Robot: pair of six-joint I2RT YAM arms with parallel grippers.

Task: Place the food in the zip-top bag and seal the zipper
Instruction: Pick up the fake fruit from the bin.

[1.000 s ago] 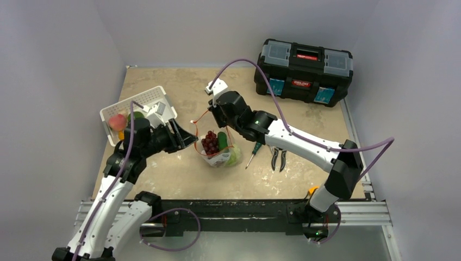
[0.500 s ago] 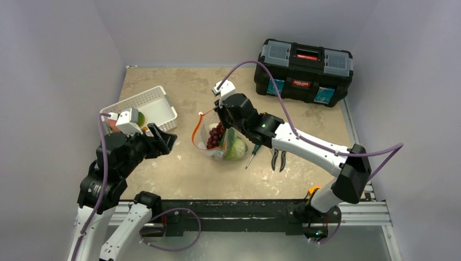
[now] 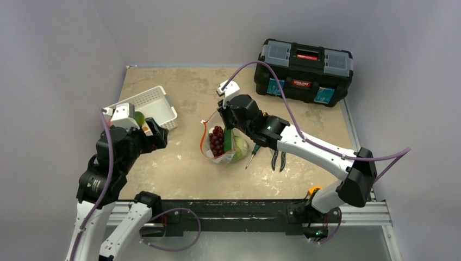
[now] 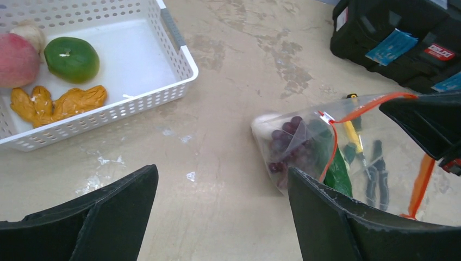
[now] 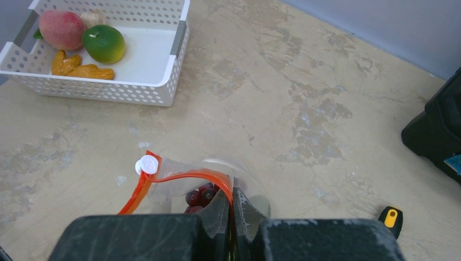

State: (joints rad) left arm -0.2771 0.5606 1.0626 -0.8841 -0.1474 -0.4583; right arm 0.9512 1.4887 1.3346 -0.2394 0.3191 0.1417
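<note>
At the table's centre, one clear bag point(image 3: 222, 155) stands mouth-up, lifted by its orange zipper point(image 5: 179, 176). The right gripper point(image 5: 232, 204) is clamped on that strip. The left gripper point(image 4: 222, 174) hovers beside the one white basket point(image 3: 157, 103), jaws spread wide and holding nothing.

The bag holds three foods: one grape bunch point(image 3: 217, 140), one cucumber point(image 3: 228, 140), one cabbage point(image 3: 238, 149). One screwdriver point(image 3: 253, 154) and one pair of pliers point(image 3: 279, 159) lie to its right; one black toolbox point(image 3: 303, 70) sits at the far right.

Only the top view shows both arms and the cabbage. Both wrist views show the basket's contents: one peach point(image 4: 16, 60), one white bulb, one green fruit point(image 4: 72, 58), two yellow-orange pieces point(image 4: 60, 102). The right wrist view shows the pinch on the zipper and its white slider point(image 5: 147, 164).
</note>
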